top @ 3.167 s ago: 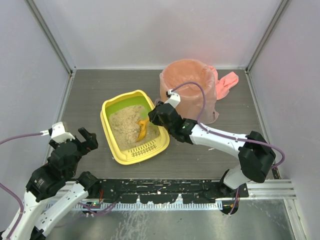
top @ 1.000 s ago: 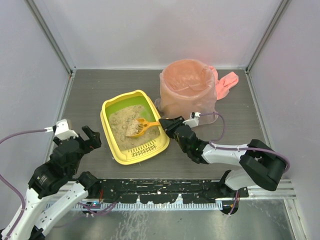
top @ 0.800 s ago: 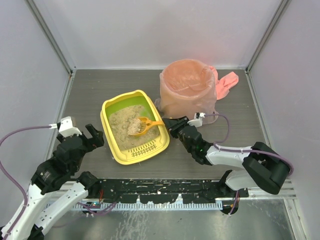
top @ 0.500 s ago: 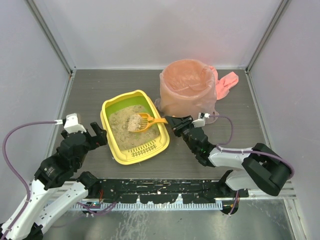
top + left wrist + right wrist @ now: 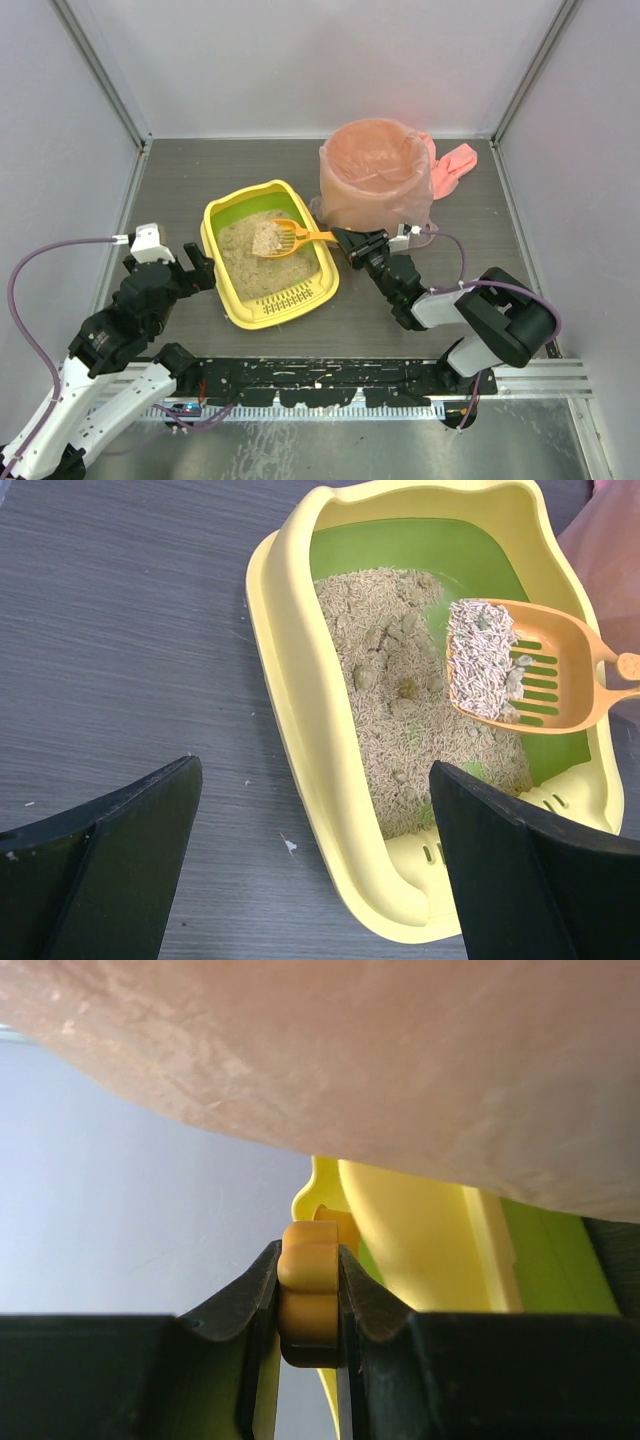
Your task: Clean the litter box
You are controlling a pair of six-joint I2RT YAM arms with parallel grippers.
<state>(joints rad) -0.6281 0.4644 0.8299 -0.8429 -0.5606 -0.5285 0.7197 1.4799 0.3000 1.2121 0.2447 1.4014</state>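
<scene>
The litter box lies on the tabletop. At its right rim, the right gripper clamps an orange scoop holding litter above it. The left gripper hangs open just left of it.

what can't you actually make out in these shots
- Right wrist view: only the handle end of the scoop shows, clamped in the right tool. The pink bag fills the top, so the head and load are unseen.
- Left wrist view: the right edge cuts off the scoop's handle end and the right tool.
- Top view: the contents of the bin are lost in pink haze, and lumps in the litter box are too small.
</scene>
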